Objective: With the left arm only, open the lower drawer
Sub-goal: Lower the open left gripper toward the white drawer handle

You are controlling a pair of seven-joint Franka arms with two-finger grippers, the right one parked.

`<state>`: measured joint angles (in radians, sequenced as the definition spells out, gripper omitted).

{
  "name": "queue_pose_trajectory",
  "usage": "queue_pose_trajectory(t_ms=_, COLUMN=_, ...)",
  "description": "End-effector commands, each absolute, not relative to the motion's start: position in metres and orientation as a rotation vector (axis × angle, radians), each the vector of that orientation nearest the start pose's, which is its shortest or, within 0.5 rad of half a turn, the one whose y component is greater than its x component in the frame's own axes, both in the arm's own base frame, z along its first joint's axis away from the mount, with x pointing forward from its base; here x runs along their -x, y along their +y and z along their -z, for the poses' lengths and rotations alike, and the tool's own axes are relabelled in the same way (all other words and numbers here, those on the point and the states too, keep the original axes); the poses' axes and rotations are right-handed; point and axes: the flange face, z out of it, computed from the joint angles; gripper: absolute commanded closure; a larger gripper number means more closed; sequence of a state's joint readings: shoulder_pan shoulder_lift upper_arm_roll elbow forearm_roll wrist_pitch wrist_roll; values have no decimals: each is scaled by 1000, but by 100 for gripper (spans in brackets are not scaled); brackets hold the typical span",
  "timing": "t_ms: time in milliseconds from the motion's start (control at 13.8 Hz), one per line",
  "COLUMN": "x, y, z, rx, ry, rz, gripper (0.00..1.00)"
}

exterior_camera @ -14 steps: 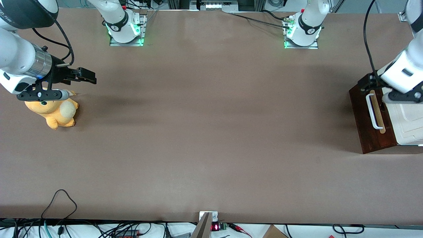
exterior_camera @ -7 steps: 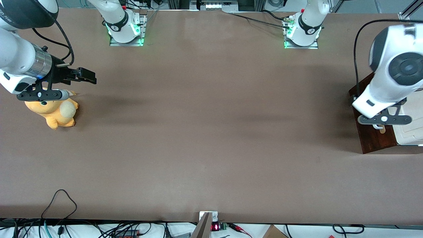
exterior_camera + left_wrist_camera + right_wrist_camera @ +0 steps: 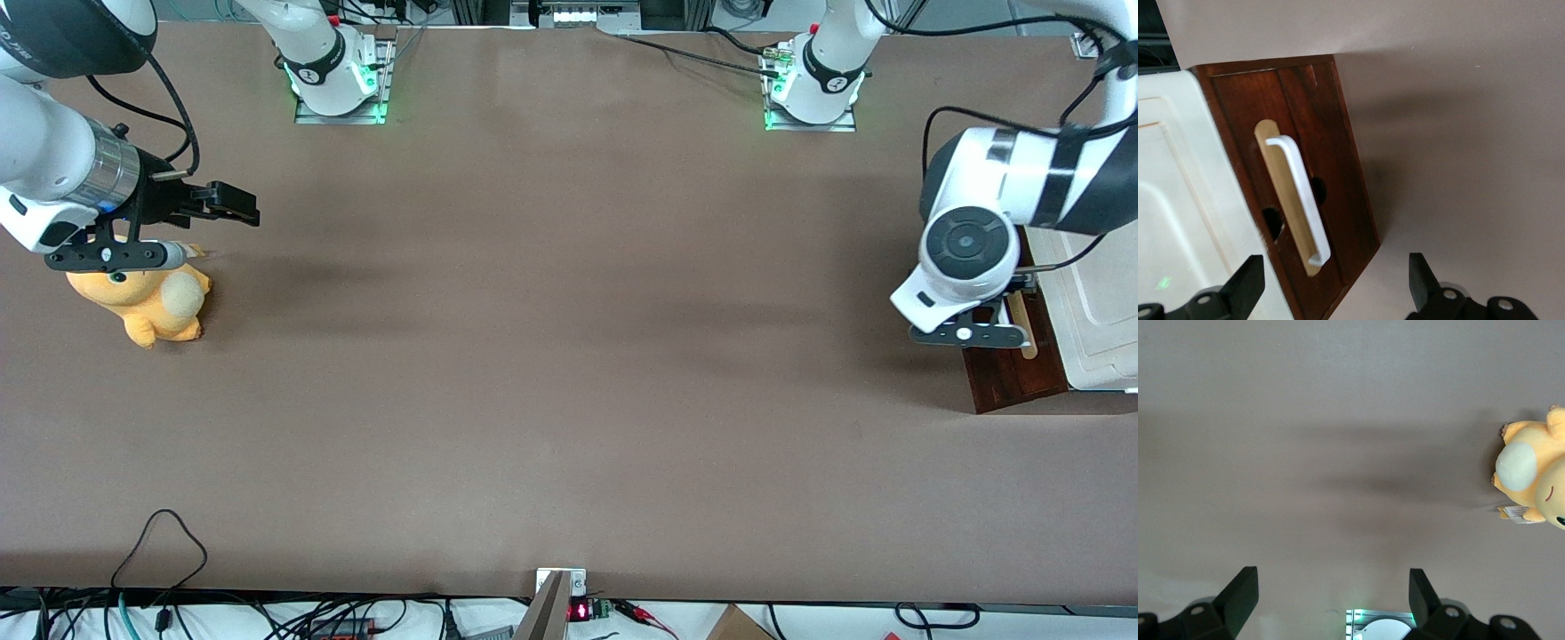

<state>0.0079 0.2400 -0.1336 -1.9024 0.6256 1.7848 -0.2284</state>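
Note:
The lower drawer (image 3: pixel 1338 160) has a dark reddish-brown wood front with a white bar handle (image 3: pixel 1301 193) on a pale wood strip. It sits against a cream-white panel (image 3: pixel 1178 213). My left arm's gripper (image 3: pixel 1336 279) hangs open above the drawer front near one end of the handle, holding nothing. Its black fingers (image 3: pixel 1248 283) stand wide apart, one over the cream panel and one over the table. In the front view the left arm (image 3: pixel 969 244) covers most of the drawer (image 3: pixel 1013 378) and hides part of the gripper.
An orange plush toy (image 3: pixel 147 302) lies toward the parked arm's end of the table. Two arm bases (image 3: pixel 338 76) (image 3: pixel 813 84) stand at the table edge farthest from the front camera. A loose black cable (image 3: pixel 160 542) loops near that camera.
The left arm has swung round over the drawer and shifted toward the table's middle. Its wrist now covers the handle, which showed fully earlier.

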Motion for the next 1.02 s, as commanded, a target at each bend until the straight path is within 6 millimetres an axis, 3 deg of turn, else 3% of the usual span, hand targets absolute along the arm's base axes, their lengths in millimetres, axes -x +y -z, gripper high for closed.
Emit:
queue_pose_trajectory(t_ms=0, x=-566, y=-19, z=-324, rx=2446, ry=211, rz=-269, gripper=4)
queue_pose_trajectory(t_ms=363, x=-545, y=1, z=-282, rx=2225, ry=292, rz=-232, gripper=5)
queue_pose_trajectory(t_ms=726, x=-545, y=26, z=-271, rx=2111, ry=312, rz=-201, gripper=6)
queue_pose_trajectory(t_ms=944, x=-534, y=28, z=-249, rx=2060, ry=319, rz=-174, gripper=8)
